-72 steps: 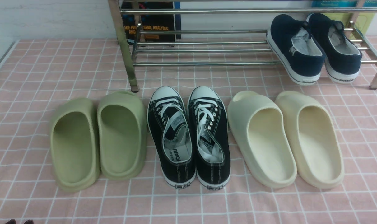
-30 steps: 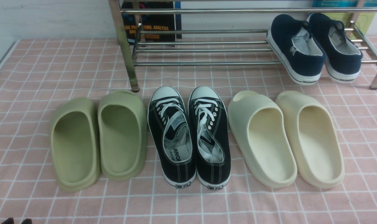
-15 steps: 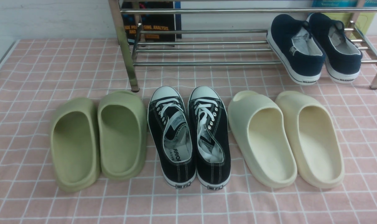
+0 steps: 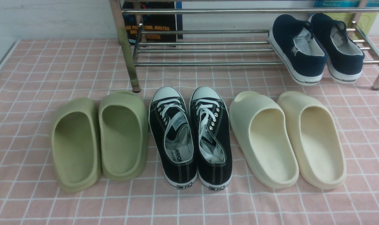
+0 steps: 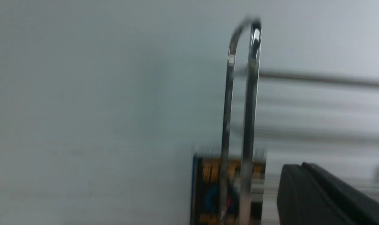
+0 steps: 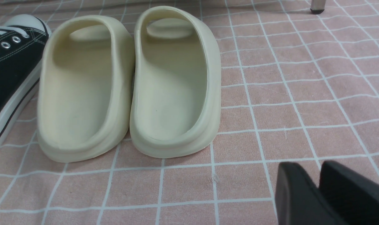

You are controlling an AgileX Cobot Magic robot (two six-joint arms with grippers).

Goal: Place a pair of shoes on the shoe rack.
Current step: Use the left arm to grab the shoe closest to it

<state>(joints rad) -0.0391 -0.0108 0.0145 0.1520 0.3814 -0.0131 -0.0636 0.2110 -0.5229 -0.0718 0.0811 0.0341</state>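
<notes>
Black canvas sneakers point(image 4: 194, 137), with white laces, toe caps and soles, are set upright side by side, touching, on pink checked cloth point(image 4: 36, 68), toes pointed at rack point(image 4: 202, 63); chrome tube rack is stood just beyond them

The left end effector point(image 5: 302, 167) and right end effector point(image 6: 318, 175) show plain matte black fingers point(image 6: 299, 193) with rounded tips.
</notes>
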